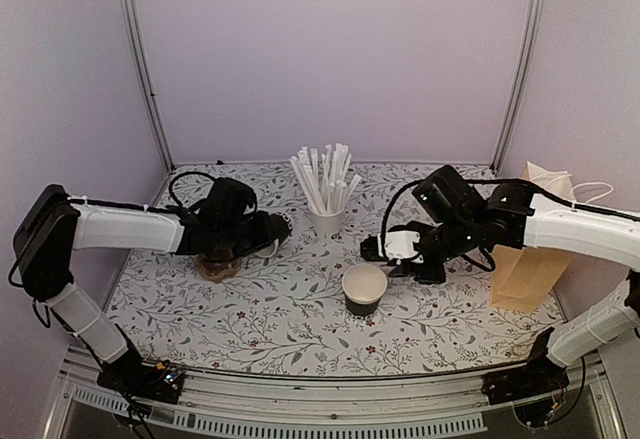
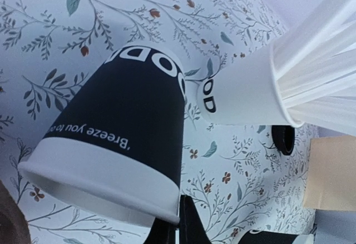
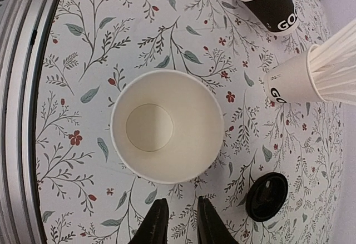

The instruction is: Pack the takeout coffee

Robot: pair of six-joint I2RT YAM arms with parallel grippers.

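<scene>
A black paper cup [image 2: 128, 116] with a white rim lies tilted, and my left gripper [image 2: 181, 210] is shut on its rim, one finger inside. It also shows in the right wrist view [image 3: 275, 2]. In the top view my left gripper [image 1: 277, 227] hides most of it. A second black cup [image 1: 364, 289] stands upright and empty at front centre, seen from above in the right wrist view [image 3: 167, 124]. My right gripper [image 3: 181, 222] hovers just beside it, fingers slightly apart and empty; it also shows in the top view [image 1: 372, 249]. The black lid [image 3: 267, 197] lies flat on the table to the right.
A white cup of wrapped straws [image 1: 325, 221] stands at centre back. A brown pulp carrier [image 1: 218, 265] sits under my left arm. A brown paper bag [image 1: 530, 249] stands at the right. Purple walls close in the back and sides.
</scene>
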